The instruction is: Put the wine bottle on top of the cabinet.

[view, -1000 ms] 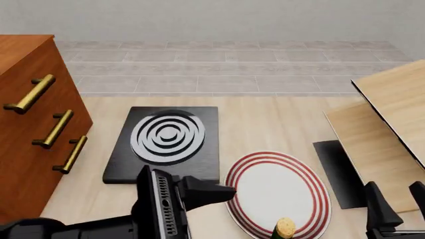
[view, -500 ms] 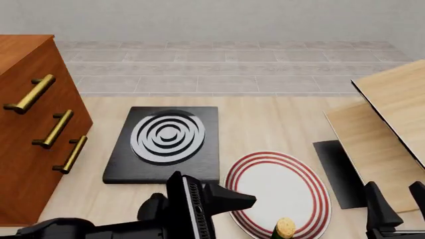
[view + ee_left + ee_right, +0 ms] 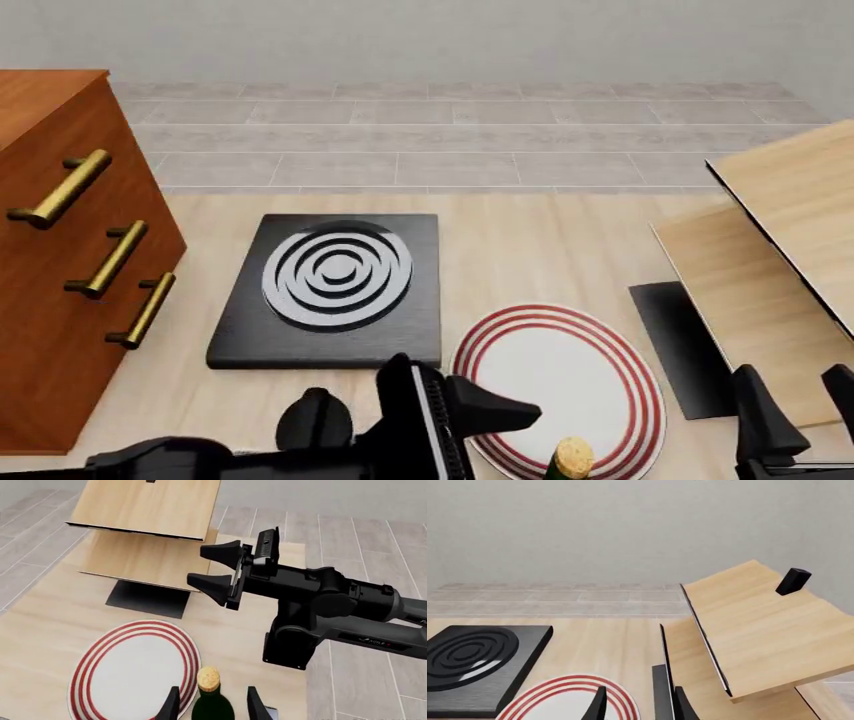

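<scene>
looking along the left gripper (image 3: 209, 706), its jaws stand apart with the wine bottle (image 3: 211, 700) between them, not clamped, cork up, just beside the red-ringed plate (image 3: 137, 672); the right gripper (image 3: 220, 573) across the view is spread too, before the pale wood panels (image 3: 148, 530).

from the front, the bottle's cork pokes up at the plate's near edge, the left gripper just to its left. the cabinet (image 3: 60, 250) stands well apart at far left, beside the black ringed board (image 3: 331, 290).

the right wrist view shows its fingertips (image 3: 599, 705) parted over the plate's rim.
</scene>
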Tool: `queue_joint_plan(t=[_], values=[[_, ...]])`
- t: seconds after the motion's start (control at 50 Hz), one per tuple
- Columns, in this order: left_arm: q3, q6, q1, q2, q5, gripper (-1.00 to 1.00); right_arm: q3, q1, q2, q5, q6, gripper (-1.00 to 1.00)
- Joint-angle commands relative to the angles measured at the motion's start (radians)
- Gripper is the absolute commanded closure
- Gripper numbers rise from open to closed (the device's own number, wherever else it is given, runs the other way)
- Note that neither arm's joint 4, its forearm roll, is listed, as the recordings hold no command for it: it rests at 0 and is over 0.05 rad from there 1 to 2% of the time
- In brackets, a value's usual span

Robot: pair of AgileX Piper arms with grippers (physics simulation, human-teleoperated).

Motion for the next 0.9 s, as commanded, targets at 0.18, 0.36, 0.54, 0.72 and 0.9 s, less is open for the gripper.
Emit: queue_joint_plan(t=[0.18,0.36,0.54,0.72,0.9], values=[[-0.033,0.008,0.004,0.038,0.012,-1.00,0.000,0.000,0.000,-0.001,0.000,-1.00],[-0.024,-0.009,0.011,0.068,-0.016,-1.00,0.002,0.000,0.000,-0.001,0.001,-1.00],[-0.001,-0.038,0.009,0.086,-0.045,-1.00,-0.001,0.000,0.000,0.000,-0.002,-1.00],[0.024,-0.047,0.018,0.100,-0.069,-1.00,-0.001,0.000,0.000,0.000,-0.001,-1.00],[0.027,-0.048,0.016,0.131,-0.084,-1.00,0.000,0.000,0.000,0.001,0.000,-1.00]])
